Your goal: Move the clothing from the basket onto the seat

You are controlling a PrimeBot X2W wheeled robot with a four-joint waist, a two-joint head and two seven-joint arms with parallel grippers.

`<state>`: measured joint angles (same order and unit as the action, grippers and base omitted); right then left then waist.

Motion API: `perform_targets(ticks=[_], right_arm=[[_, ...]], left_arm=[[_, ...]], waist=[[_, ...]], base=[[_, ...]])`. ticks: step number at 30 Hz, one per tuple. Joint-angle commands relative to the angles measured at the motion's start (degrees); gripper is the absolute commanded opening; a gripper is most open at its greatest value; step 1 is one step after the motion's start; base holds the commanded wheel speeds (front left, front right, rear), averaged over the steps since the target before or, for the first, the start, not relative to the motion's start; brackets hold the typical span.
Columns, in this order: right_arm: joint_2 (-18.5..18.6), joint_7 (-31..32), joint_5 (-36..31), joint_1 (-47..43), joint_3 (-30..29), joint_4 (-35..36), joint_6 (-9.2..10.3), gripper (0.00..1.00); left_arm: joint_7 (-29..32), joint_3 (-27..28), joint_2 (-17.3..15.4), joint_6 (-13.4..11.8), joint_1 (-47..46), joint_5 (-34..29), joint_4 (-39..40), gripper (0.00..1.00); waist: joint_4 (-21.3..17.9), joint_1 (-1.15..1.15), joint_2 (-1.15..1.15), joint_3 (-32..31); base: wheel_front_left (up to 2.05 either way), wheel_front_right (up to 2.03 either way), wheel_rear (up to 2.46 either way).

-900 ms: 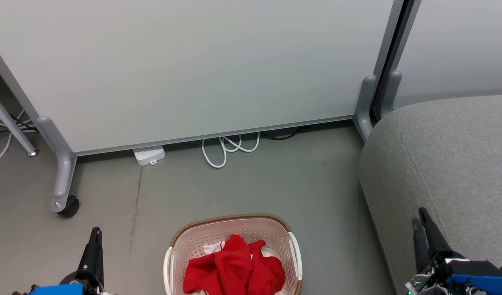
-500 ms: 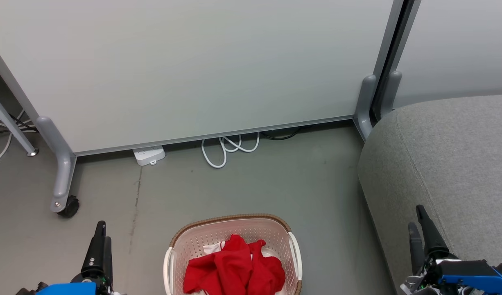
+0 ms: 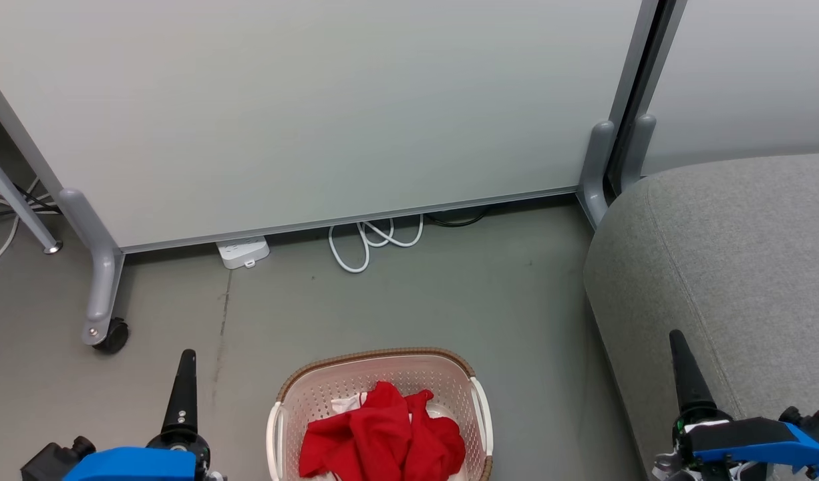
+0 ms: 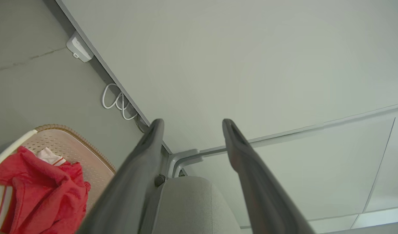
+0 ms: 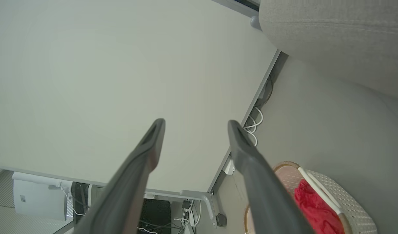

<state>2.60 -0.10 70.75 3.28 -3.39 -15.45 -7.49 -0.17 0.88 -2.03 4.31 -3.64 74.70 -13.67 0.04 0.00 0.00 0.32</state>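
Moved: the left gripper has been shifted up and toward the basket in head view. It has been turned edge-on, so its two fingers are lined up as one dark spike. The right gripper has been turned edge-on likewise.
Unmoved: basket, clothing and seat are found where they were.
Left gripper place: seen at 7 o'clock of head view, over the floor, at 9 o'clock of the basket and apart from it.
Left gripper state: spread wide in left wrist view; the partition panel is seen through the gap.
Right gripper place: seen at 5 o'clock of head view, against the seat's near edge; whether the seat is touched cannot be told.
Right gripper state: spread wide in right wrist view, with the panel seen through the gap.
Clothing: a red heap with white bits is piled inside the basket at 6 o'clock of head view. Red-and-white striped trim is caught at 8 o'clock of left wrist view.
Basket: stood on the floor at 6 o'clock, cut by the bottom edge and set between the two grippers. Brown rim, white side handles.
Seat: a grey cushion is seen at 3 to 4 o'clock, at 3 o'clock of the basket. It is near the basket, with floor showing between.
Background: the panel is spread across 12 o'clock, with a caster wheel at 8 o'clock. A power strip and a looped white cable are laid under the panel's lower edge.
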Motion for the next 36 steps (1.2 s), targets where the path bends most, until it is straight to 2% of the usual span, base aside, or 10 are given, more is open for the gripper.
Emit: perform_targets(ticks=[1,19,36], right_arm=[[0.2,-0.8,-3.8,1.3,0.3,1.2,0.00,1.00],[0.3,-3.6,-23.7,1.3,1.0,2.8,0.00,1.00],[0.3,-5.1,-35.7,1.3,1.9,3.8,0.00,1.00]], left_arm=[[-0.8,-0.7,-0.6,-0.3,-1.7,-3.5,1.7,1.00],[-4.5,-4.5,-1.0,-1.4,-2.1,-25.1,2.5,1.00],[-7.3,-6.2,-0.9,-1.5,-1.8,-37.1,3.5,1.00]], waist=[[0.0,0.00,0.00,0.0],[0.0,0.00,0.00,0.2],[0.1,0.00,0.00,0.5]], base=[[0.00,0.00,0.00],[0.00,0.00,0.00],[0.00,0.00,0.00]])
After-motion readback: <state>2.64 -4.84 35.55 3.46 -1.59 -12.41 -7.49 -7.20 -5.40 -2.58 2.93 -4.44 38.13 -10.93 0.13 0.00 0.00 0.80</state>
